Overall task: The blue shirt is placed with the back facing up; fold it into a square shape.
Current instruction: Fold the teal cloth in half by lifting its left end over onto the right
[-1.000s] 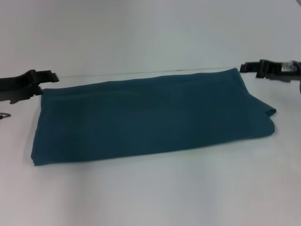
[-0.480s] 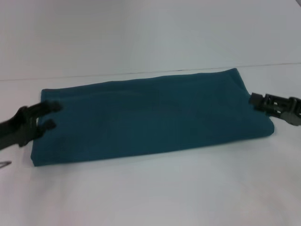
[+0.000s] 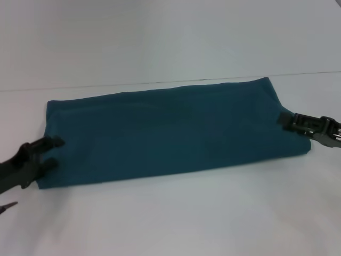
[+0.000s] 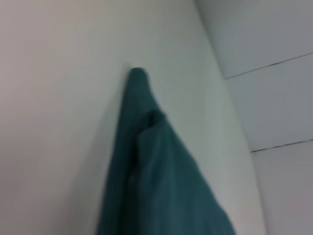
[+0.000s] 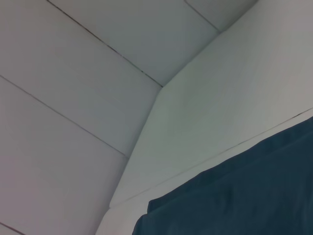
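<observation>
The blue shirt (image 3: 170,133) lies on the white table (image 3: 176,224) as a long folded band running left to right. My left gripper (image 3: 53,152) is open at the band's near left corner, both fingertips over the cloth. At the band's right end, my right gripper (image 3: 285,120) hovers above the edge of the cloth. The left wrist view shows the blue shirt (image 4: 156,186) end-on, with its layers narrowing to a point. In the right wrist view, a corner of the blue shirt (image 5: 244,196) shows against the table.
The table's far edge (image 3: 160,82) runs just behind the shirt, with a pale wall beyond it. A small thin metallic thing (image 3: 6,205) shows at the lower left border. Bare white table stretches in front of the shirt.
Both grippers have moved from the shirt's far corners toward the near side. The left one has reached the near left corner and the right one the right edge. The bulging flap at the right end is now mostly hidden behind the right gripper.
</observation>
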